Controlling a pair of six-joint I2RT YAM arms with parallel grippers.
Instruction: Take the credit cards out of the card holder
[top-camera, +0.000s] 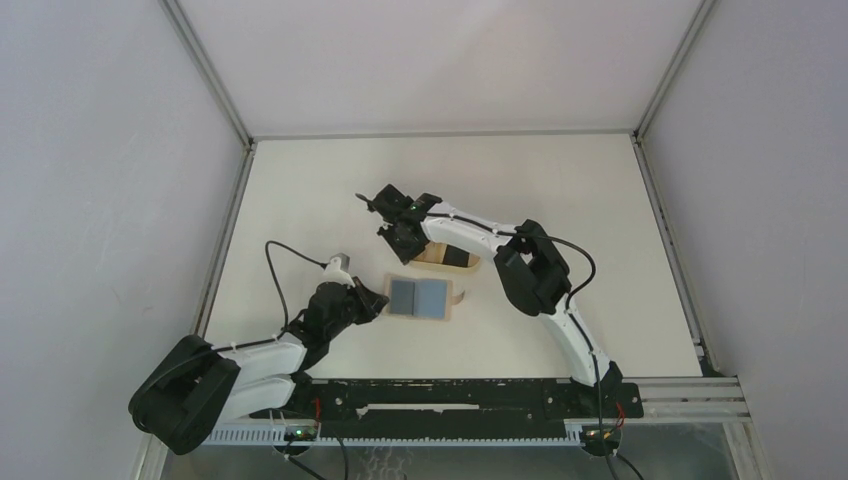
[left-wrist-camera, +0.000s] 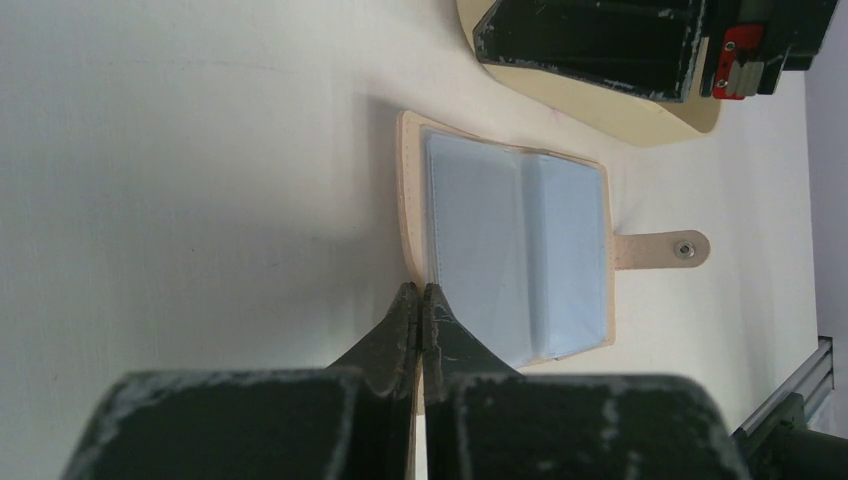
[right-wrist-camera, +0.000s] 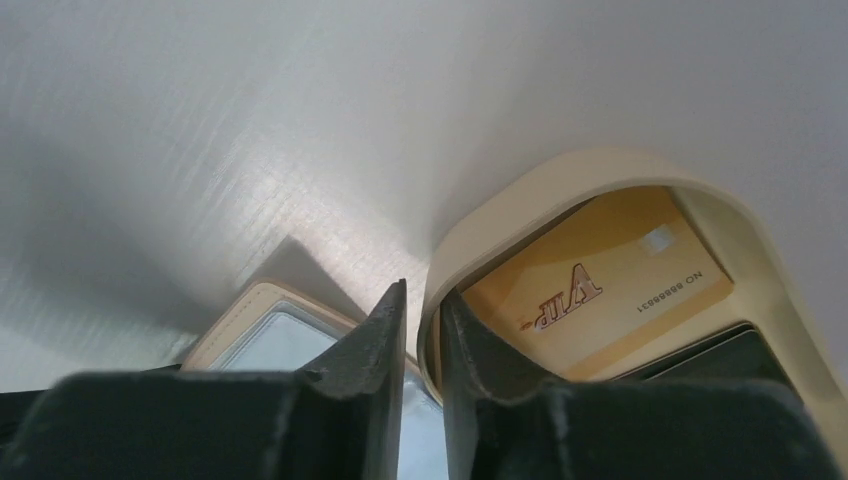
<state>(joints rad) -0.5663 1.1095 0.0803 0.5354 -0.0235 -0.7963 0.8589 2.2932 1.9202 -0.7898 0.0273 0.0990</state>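
The tan card holder (top-camera: 421, 298) lies open flat, with light blue panels (left-wrist-camera: 515, 250) filling both halves; I cannot tell card from sleeve. Its snap tab (left-wrist-camera: 665, 248) sticks out to one side. My left gripper (left-wrist-camera: 420, 290) is shut, pinching the holder's near cover edge; in the top view my left gripper (top-camera: 378, 303) is at the holder's left side. My right gripper (right-wrist-camera: 420, 290) is at the left end of the oval tan tray (right-wrist-camera: 470, 245), jaws slightly apart astride its rim. A gold VIP card (right-wrist-camera: 610, 290) and a black card (right-wrist-camera: 710, 355) lie in the tray.
The oval tray (top-camera: 450, 258) sits just behind the holder, partly under the right arm. White walls with metal posts enclose the white table (top-camera: 330, 200) on three sides. A black rail (top-camera: 450, 395) runs along the near edge.
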